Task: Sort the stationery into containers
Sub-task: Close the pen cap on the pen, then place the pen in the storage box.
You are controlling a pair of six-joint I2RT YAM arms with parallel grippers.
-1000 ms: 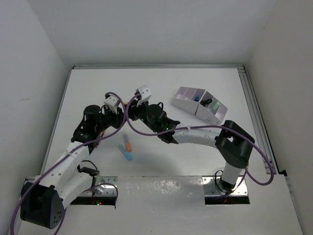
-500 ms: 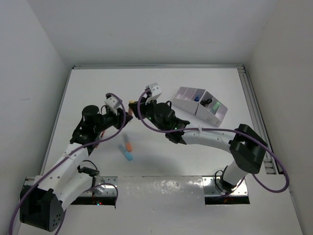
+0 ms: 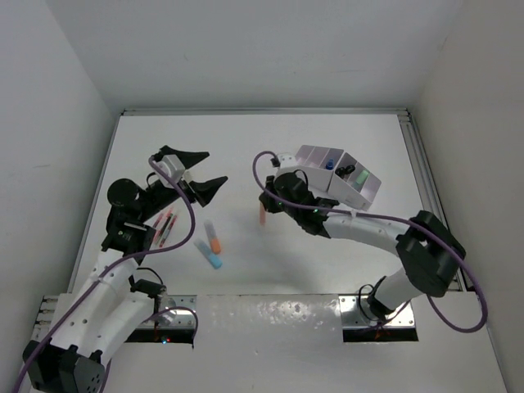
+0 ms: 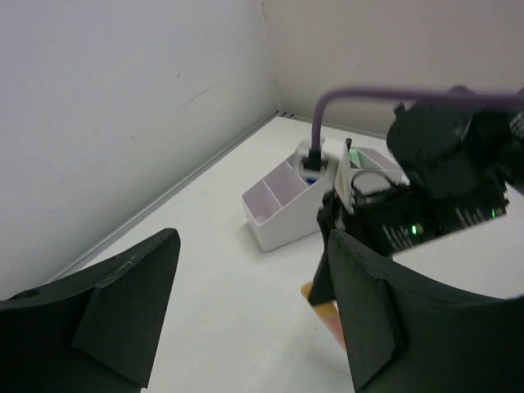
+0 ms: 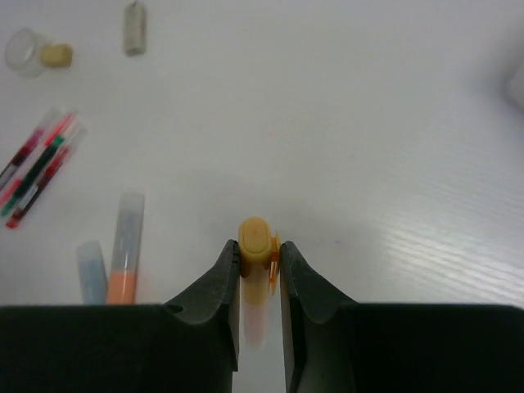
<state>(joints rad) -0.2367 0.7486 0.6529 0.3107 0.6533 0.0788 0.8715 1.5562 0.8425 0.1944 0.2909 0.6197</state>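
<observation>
My right gripper is shut on an orange-capped marker with a pale pink body, which hangs cap-up just above the table. The marker also shows in the left wrist view beside my right arm. My left gripper stands open and empty, to the left of the marker and apart from it. The containers, a white organizer with lilac insides, stand close behind and to the right of my right gripper. It holds a blue-capped bottle and a dark and green item.
On the table between the arms lie an orange marker, a blue marker and thin pink and red pens. A grey eraser and a small clear piece lie farther off.
My left gripper has opened, let go of the marker and risen. My right gripper has carried the marker to the right, nearer the organizer.
</observation>
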